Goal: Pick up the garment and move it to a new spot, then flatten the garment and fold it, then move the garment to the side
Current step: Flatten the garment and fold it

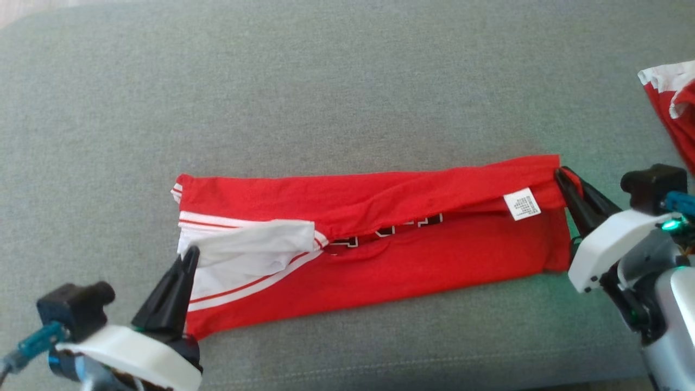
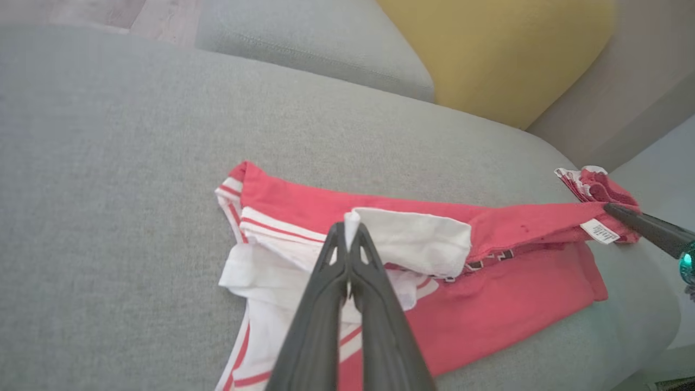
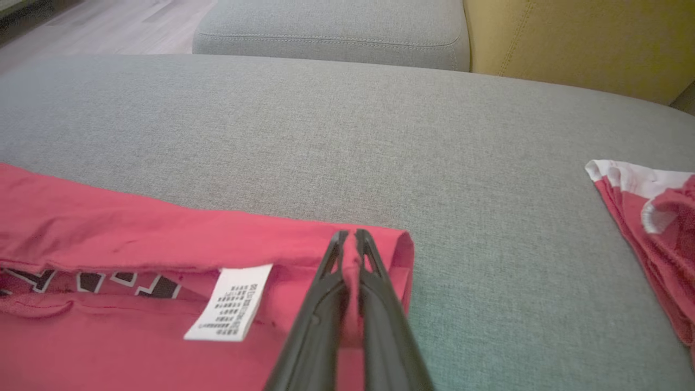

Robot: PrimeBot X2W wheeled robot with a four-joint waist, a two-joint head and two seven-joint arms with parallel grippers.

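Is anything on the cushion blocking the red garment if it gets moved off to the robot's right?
A second red-and-white garment lies near the cushion's right edge, apart from the red garment, just beyond the right gripper pinching its end. It could crowd that side.

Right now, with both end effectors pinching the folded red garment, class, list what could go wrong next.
1. The left end effector pinches only a tip of the white sleeve; the cloth may slip out when pulled.
2. The right end effector holds the garment at its hem corner. The upper flap lies loose, with lettering showing beneath, so lifting may undo the fold.
3. A second garment lies close on the right; a sideways move could drag it.
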